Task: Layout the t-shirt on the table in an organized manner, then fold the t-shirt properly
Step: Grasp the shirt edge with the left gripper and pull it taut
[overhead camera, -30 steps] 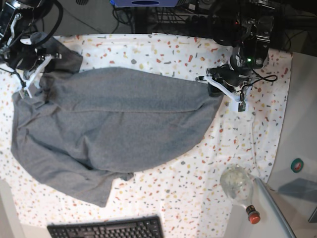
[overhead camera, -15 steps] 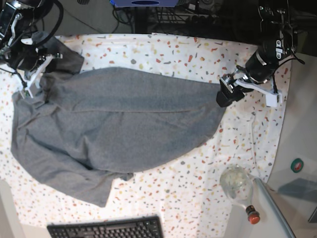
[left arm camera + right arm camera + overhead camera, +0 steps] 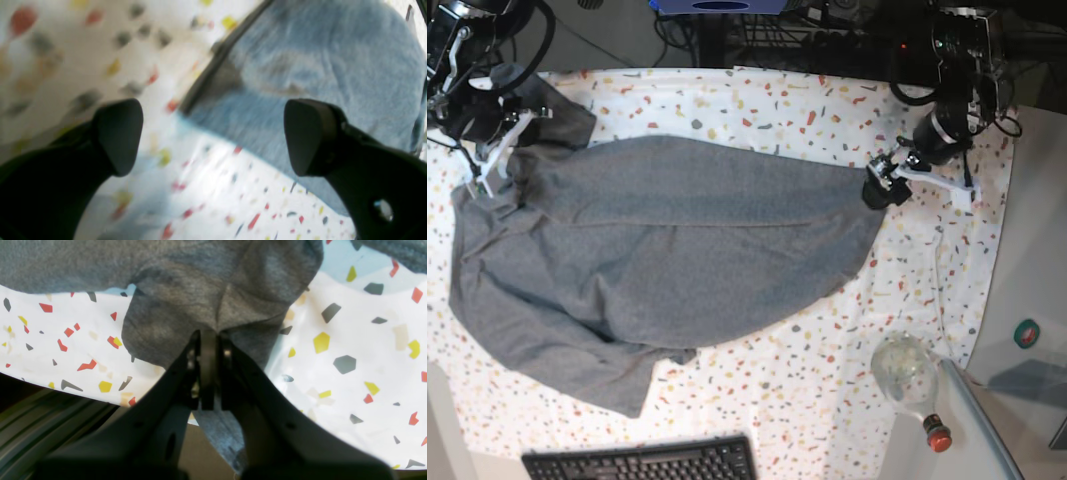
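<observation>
Base view: one t-shirt (image 3: 657,260), two grippers, seemingly one bottle (image 3: 909,380)

A black keyboard (image 3: 640,460) is seen at the near edge. A clear bottle (image 3: 910,380) with a red cap lies on a plain grey surface (image 3: 1037,300) alongside. Dark cables (image 3: 777,35) are seen beyond the far edge.

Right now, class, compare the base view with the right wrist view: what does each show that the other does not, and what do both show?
Only the base view shows the whole spread of the t-shirt, the left gripper open beside its edge, a bottle and a keyboard. Only the right wrist view shows the right gripper close up, its fingers shut on a pinch of the shirt near the table's edge. Both show grey fabric lying on the speckled table.
</observation>
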`<state>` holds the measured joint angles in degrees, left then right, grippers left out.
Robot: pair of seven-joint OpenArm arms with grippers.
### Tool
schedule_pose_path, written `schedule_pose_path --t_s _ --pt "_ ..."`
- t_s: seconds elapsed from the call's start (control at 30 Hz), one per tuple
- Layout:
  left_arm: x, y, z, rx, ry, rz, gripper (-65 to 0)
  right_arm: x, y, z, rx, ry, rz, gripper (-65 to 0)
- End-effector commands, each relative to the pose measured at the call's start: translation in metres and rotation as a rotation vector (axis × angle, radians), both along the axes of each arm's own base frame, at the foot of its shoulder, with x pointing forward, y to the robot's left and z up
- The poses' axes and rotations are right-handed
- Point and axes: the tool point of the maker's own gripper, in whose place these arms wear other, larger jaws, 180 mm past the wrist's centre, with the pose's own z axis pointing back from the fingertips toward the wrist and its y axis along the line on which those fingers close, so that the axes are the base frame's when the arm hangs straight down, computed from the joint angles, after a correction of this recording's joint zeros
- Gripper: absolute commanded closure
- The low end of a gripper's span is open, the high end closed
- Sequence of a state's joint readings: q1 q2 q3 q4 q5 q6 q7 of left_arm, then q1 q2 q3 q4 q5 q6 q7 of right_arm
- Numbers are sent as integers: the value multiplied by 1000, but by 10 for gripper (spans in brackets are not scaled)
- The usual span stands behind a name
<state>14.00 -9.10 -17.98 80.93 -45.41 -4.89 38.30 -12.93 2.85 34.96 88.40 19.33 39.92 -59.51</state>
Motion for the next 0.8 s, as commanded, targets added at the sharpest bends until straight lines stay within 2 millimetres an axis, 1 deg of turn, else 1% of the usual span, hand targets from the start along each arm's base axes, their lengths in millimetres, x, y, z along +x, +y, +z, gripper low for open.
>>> schedule_pose_path --t_s 0.0,0.07,0.1,0.13,0.2,0.3,0.37,0.4,0.47,0.5,0.53,0.6,0.67,0.7,0.77 --pt "7 -10 5 -13 -25 -25 -643 9 -5 7 -8 -39 -1 0" --pt "6 -26 0 -36 -15 -39 -640 8 -6 7 -9 -37 -4 0" --pt "5 -29 -3 -44 -10 -38 -619 7 -6 7 -9 -36 -6 0" --pt "5 -30 -5 -47 -5 -39 -576 7 -7 7 -10 -36 -7 0" --pt "5 -31 -7 -54 -1 -34 -444 5 -7 6 -10 -32 -7 0" --pt "4 -29 -10 -57 8 -27 -214 5 -7 6 -10 -32 -8 0" --pt "5 -27 -8 -52 2 -26 -48 4 -7 6 -10 -29 -8 0" --pt "3 -24 -8 -46 3 -20 0 1 -7 5 -10 -21 -8 0" --pt "4 -12 -3 -32 -7 8 0 -3 -8 6 -18 -20 -6 0" --pt "6 -8 1 -23 -19 9 0 -4 -9 8 -24 -22 -3 0" --pt "4 -7 3 -18 -23 7 0 -5 -10 10 -30 -25 -1 0" --pt "9 -15 14 -9 -52 -26 0 -3 -9 17 -46 -48 4 0" --pt "15 -23 25 19 -76 -65 0 -3 -14 28 -65 -79 -23 0" --pt "19 -30 30 38 -81 -90 0 -2 -14 33 -66 -100 -48 0" --pt "30 -41 38 98 -89 -129 0 3 -20 45 -84 -140 -85 0"
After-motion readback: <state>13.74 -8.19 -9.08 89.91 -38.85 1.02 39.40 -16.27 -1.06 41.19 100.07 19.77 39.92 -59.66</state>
